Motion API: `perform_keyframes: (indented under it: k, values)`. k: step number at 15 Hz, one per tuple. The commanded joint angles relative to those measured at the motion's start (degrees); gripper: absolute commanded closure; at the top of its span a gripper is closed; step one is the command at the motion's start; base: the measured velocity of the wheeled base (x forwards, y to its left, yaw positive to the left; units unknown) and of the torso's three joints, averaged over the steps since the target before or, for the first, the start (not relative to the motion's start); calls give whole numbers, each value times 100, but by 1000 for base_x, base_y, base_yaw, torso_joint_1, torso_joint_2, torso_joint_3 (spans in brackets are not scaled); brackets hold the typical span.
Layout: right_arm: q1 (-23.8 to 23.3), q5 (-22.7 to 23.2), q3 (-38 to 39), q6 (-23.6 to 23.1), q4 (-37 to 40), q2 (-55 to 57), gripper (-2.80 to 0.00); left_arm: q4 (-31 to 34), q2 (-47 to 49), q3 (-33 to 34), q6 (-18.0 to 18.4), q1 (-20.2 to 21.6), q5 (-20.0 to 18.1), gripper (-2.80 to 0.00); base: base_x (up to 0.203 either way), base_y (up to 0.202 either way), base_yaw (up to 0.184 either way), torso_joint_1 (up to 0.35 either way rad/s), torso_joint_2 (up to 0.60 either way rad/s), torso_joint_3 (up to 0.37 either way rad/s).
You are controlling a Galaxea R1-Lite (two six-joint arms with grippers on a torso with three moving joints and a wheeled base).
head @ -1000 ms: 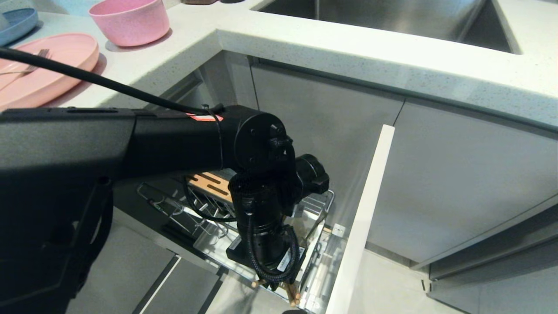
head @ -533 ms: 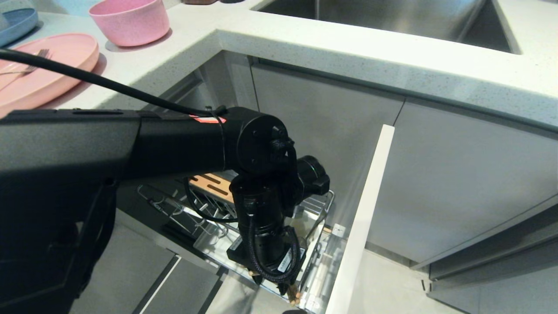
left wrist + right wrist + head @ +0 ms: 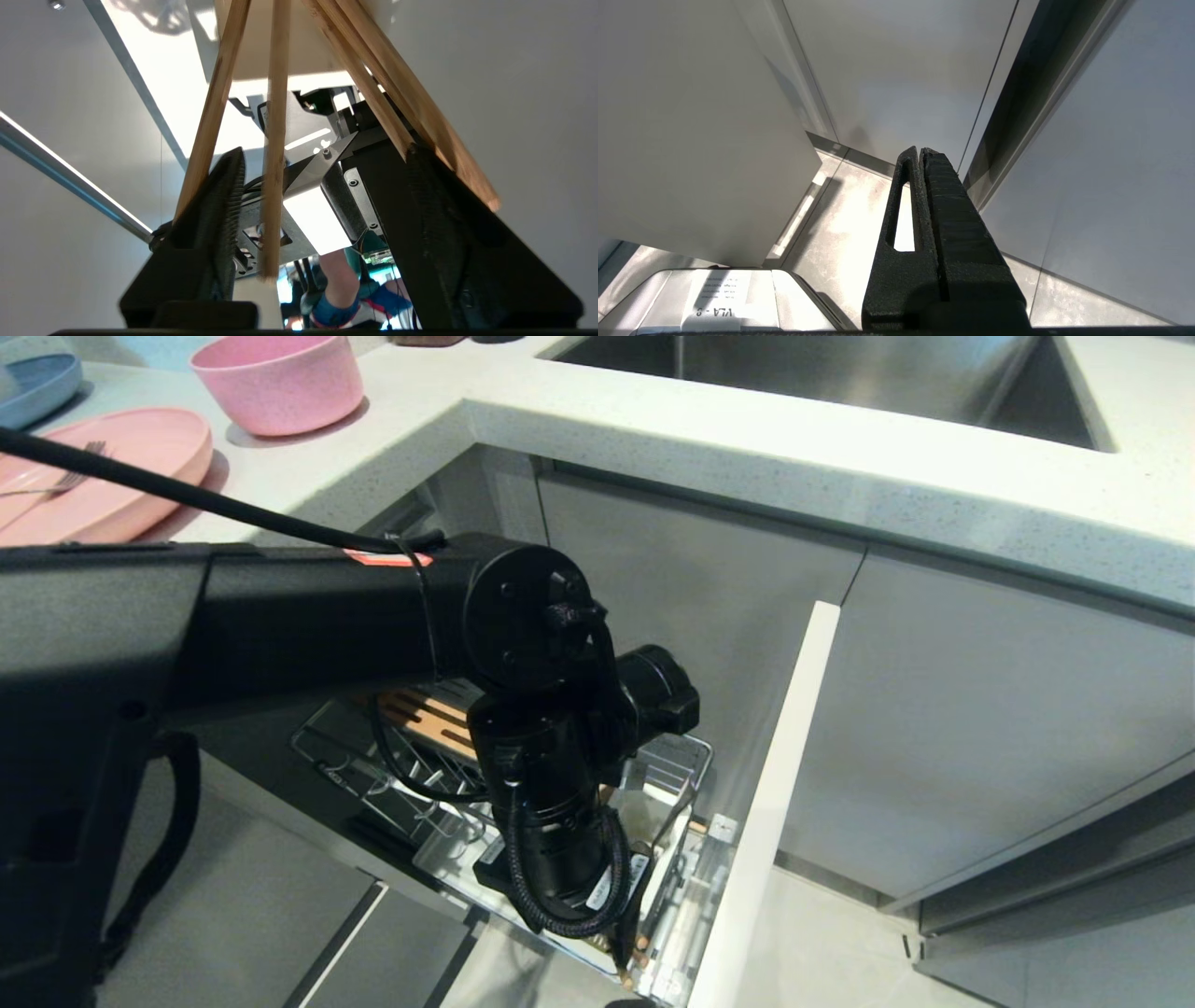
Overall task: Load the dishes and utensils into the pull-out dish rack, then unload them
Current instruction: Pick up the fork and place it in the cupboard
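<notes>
With its fingers (image 3: 224,205) spread and the chopsticks (image 3: 275,140) standing loose between them, the left gripper (image 3: 322,219) hangs point-down over the caddy (image 3: 658,882) at the rack's (image 3: 327,756) near corner, at about 6 o'clock in the head view. The chopsticks look let go: their butts lean apart, one against the left finger, others together against the right and one free in the middle, tips down in the caddy. So I judge the step to be the loading of the chopsticks, just about done. Next the arm should lift straight up, so that the splayed butts slip out from between the fingers without being dragged along, then go back to the surface (image 3: 747,439) for the rest. The plate (image 3: 112,467) with the fork (image 3: 56,481) on it lies at 10 o'clock, the bowl (image 3: 280,383) at 11, both well apart from the rack. The white drawer front (image 3: 775,784) stands close at the gripper's 3 o'clock and the surface's edge is well off to the back, clear of the way up. The right gripper (image 3: 920,158), clenched on nothing, is parked low by the cabinet fronts.
</notes>
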Motion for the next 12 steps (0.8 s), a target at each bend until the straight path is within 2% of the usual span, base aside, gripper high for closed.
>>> perform_keyframes:
  k: [1,7,10,12]
  values:
    - [2,1,9,0,2,0,0,49,-250,4,-72,-10,61,-280,0,0,0,0,0,0]
    - [2,1,9,-4,2,0,0,-5,-945,6,-131,-47,118,-280,0,0,0,0,0,0]
    - [2,-4,9,-1,-7,0,0,-435,-1171,7,-407,-89,126,-280,0,0,0,0,0,0]
    - [2,1,9,-3,-5,0,0,-565,-1283,8,-442,-89,143,-280,0,0,0,0,0,0]
